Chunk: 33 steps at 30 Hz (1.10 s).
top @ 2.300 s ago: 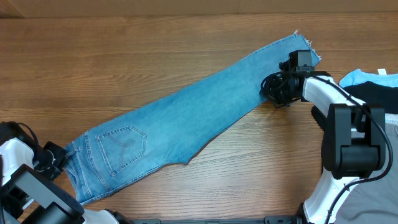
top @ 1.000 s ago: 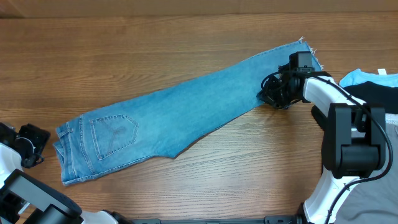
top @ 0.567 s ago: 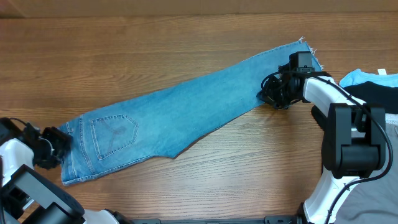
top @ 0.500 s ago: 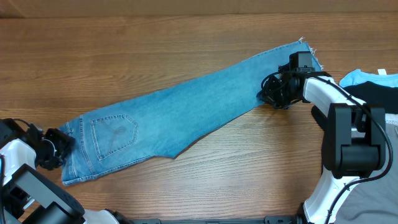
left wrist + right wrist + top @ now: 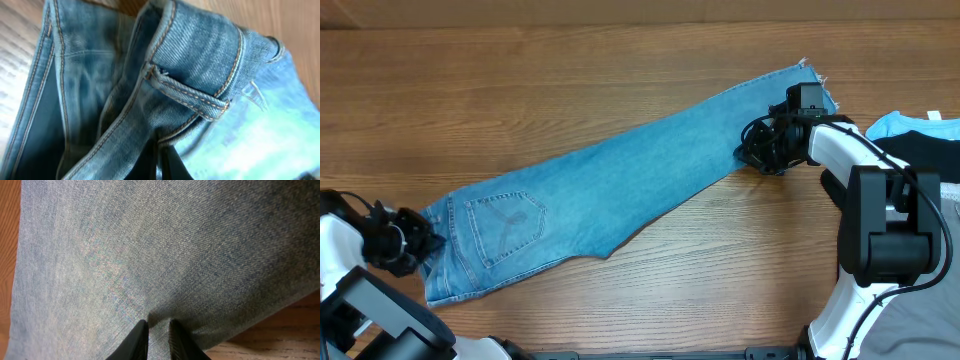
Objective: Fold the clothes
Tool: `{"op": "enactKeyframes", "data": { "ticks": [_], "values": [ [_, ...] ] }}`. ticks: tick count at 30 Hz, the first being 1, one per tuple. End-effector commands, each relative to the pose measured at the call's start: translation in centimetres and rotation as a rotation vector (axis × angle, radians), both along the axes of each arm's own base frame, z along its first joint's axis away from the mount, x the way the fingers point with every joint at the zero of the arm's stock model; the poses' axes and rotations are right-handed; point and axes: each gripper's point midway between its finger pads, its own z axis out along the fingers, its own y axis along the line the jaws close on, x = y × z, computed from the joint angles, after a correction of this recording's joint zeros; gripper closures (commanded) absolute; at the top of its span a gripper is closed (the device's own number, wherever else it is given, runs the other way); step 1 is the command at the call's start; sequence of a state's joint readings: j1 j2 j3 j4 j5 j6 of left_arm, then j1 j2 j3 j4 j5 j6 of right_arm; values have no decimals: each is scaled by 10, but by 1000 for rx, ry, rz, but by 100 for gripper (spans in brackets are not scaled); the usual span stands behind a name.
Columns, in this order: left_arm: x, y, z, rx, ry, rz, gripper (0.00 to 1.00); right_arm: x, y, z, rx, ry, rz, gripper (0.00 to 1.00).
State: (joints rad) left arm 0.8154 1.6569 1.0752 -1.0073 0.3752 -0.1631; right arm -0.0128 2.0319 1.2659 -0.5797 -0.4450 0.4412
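Wooden surface (image 5: 620,60) bearing light-blue denim jeans (image 5: 620,185) laid flat on a diagonal from lower left to upper right, right claw (image 5: 157,326) at the leg near the frayed hem, left claw (image 5: 420,243) at the waistband.

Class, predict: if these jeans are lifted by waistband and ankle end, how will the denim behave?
The jeans will probably sag midway: the cloth puckers between the right fingers. The thick, stitched waistband likely grips well, not slipping.
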Motion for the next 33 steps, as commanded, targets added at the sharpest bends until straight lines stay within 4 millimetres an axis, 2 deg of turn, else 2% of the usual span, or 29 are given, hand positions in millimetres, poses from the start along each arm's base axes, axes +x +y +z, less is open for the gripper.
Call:
{"op": "enactKeyframes", "data": {
  "ticks": [1,3,6,7,9,10,13,15,17,20,21,23,24,26,29,33],
  "values": [
    [7,12,33,35,-16,-58,96,-13,-18,-28,-73,73,-34,81],
    [-2,17,39,62,41,-60,96,-13,-18,-28,-73,73,-34,81],
    [-19,23,35,102,137,-51,95,-13,-18,-28,-73,73,-34,81],
    [-30,27,30,128,203,-19,89,-13,-18,-28,-73,73,-35,81],
    [-49,37,22,188,316,45,52,-13,-18,-28,-73,73,-35,81],
    [-52,39,21,199,334,65,42,-13,-18,-28,-73,73,-34,78],
    [-46,38,19,189,306,74,39,-13,-18,-28,-73,73,-34,65],
    [-36,30,20,142,251,60,40,-13,-18,-28,-73,73,-34,58],
    [-21,16,23,80,159,-1,44,-13,-18,-28,-73,73,-35,57],
    [-1,-4,26,28,60,-107,59,-13,-18,-28,-73,72,-35,57],
    [2,-8,24,28,55,-126,66,-13,-18,-28,-73,72,-35,57],
    [2,-16,16,46,79,-166,91,-13,-18,-28,-73,73,-35,57],
    [-4,-17,7,72,124,-176,96,-13,-18,-28,-73,74,-35,57],
    [-20,-15,-8,118,226,-128,96,-15,-18,-29,-72,80,-35,57],
    [-56,-11,-35,156,378,3,96,-18,-18,-29,-72,94,-34,57],
    [-81,2,-50,182,432,109,96,-20,-18,-29,-72,101,-34,57]
  ]
}}
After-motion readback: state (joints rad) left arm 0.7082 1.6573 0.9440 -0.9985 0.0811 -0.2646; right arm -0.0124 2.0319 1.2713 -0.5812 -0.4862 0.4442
